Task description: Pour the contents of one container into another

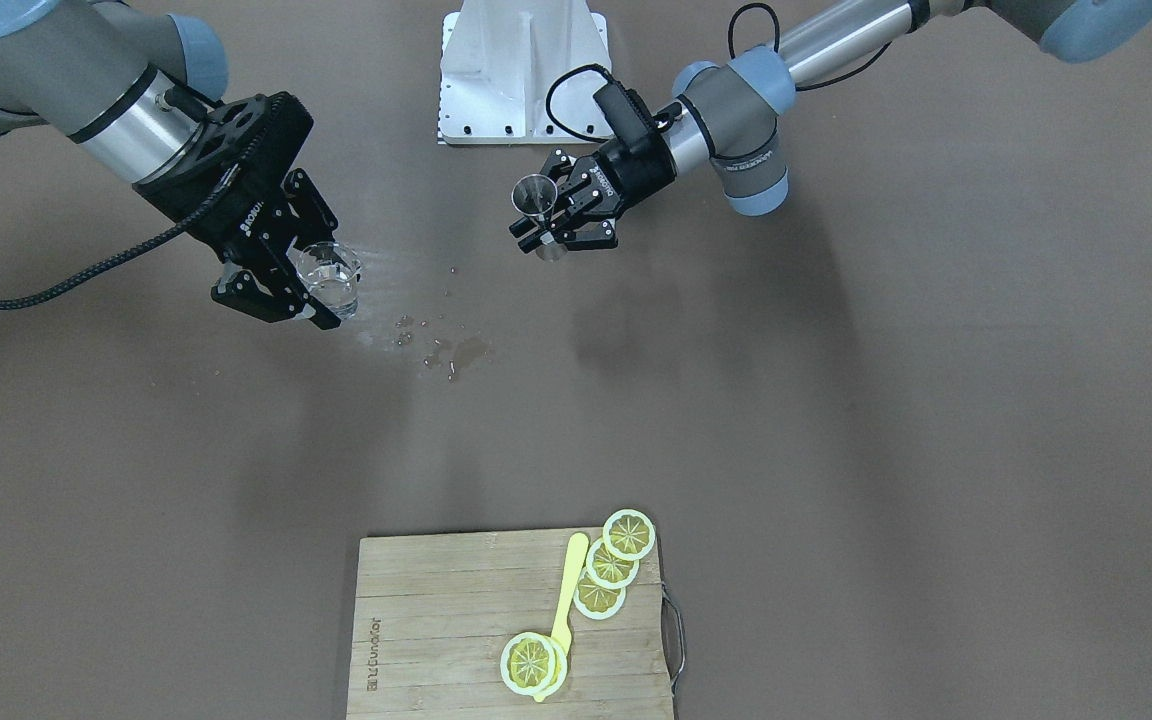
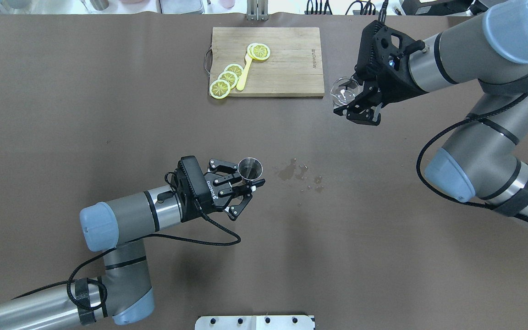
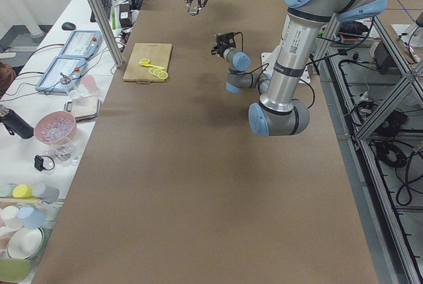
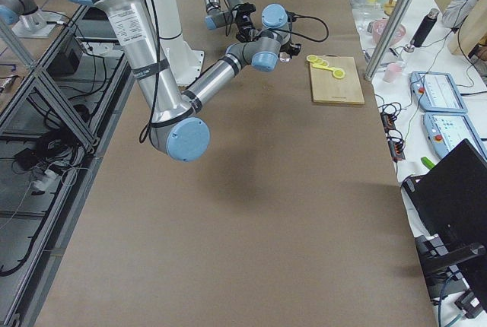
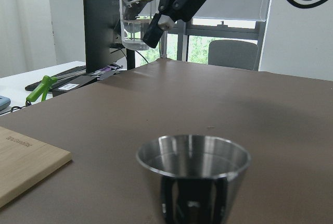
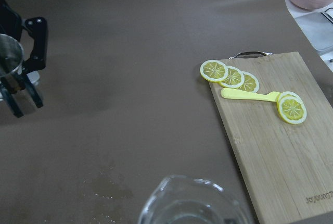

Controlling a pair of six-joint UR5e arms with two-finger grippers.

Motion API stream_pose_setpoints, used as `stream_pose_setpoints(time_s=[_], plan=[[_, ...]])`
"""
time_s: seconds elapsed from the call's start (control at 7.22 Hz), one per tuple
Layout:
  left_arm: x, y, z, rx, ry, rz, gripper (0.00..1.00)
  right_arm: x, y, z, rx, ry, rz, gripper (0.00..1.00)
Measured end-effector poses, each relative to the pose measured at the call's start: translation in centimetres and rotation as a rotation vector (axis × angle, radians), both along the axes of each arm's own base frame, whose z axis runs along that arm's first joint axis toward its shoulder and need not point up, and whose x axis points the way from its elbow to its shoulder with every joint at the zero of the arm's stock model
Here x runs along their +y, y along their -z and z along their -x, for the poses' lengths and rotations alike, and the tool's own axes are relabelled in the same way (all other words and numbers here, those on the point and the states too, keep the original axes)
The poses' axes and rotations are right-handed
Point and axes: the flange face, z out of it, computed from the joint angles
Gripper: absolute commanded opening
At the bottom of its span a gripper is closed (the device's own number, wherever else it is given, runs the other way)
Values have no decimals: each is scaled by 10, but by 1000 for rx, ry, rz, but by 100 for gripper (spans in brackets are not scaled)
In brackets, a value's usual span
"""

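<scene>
My right gripper is shut on the clear glass cup, held high above the table. In the left wrist view the cup stands upright with clear liquid in it. From overhead the cup hangs just right of the cutting board, in the right gripper. My left gripper is shut on the waist of the steel jigger, upright with its mouth up, near the table's middle. The jigger and the cup are a short way apart. The jigger's rim fills the lower left wrist view.
Wet spots lie on the brown table between the two grippers. A wooden cutting board at the far edge carries lemon slices and a yellow utensil. The robot's white base plate sits at the near edge.
</scene>
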Motion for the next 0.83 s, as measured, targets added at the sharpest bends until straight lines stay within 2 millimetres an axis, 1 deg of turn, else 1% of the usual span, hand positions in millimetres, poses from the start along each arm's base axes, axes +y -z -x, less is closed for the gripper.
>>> stream_pose_setpoints(time_s=[0.28, 0.55, 0.83], plan=[[0, 0, 0, -1, 0, 0, 0, 14, 13, 1, 8, 30, -2, 0], [1, -1, -1, -2, 0, 0, 0, 19, 17, 5, 10, 44, -3, 0], [1, -1, -2, -6, -1, 2, 0, 23, 19, 13, 16, 53, -10, 0]])
